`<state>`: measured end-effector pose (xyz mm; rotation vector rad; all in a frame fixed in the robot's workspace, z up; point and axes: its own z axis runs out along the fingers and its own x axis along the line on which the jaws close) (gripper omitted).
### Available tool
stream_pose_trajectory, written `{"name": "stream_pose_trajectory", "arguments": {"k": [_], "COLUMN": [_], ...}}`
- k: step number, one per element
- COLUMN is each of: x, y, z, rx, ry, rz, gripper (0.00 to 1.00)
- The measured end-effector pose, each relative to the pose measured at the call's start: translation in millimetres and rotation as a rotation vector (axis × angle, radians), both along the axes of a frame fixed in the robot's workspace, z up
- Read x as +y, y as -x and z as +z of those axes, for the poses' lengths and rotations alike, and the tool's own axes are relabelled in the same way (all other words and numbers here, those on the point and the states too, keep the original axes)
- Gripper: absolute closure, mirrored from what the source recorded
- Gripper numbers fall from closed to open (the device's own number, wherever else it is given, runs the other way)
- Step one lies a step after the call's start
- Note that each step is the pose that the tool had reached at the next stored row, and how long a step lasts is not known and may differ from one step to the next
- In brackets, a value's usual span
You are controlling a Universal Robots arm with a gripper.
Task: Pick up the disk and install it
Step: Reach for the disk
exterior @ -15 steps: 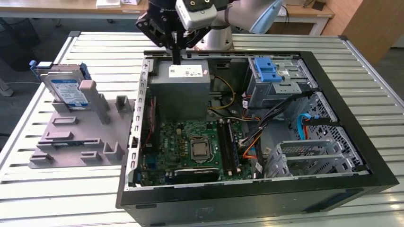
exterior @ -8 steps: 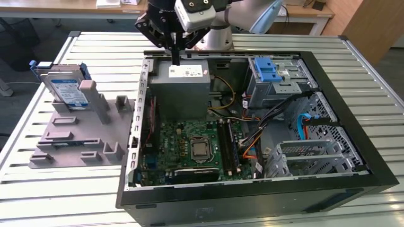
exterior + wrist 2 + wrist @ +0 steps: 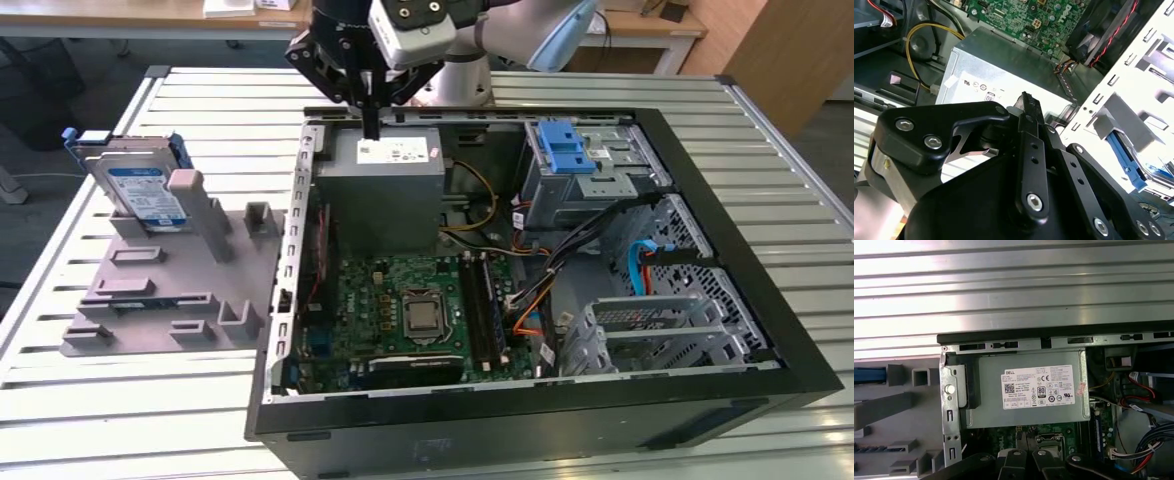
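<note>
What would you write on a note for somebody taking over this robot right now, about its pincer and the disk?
Pincer: shut, holding nothing, hanging over the grey power-supply box inside the open computer case.
Disk: standing upright in the grey holder at the exterior view's left, outside the case and apart from the pincer.
Done: nothing that shows; the disk is untouched.
Left: picking the disk up and installing it.
</note>
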<state>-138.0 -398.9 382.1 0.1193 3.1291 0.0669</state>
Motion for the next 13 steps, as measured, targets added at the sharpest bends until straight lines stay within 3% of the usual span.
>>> {"name": "stream_pose_trajectory", "arguments": {"k": [7, 13], "x": [0.6, 4.8], "y": [7.9, 19.2], "z": [-0.5, -0.9], "rx": [0.0, -0.0001], "ry": [0.0, -0.0001], "rz": [0.0, 0.0], "gripper": [0.89, 0.89]}}
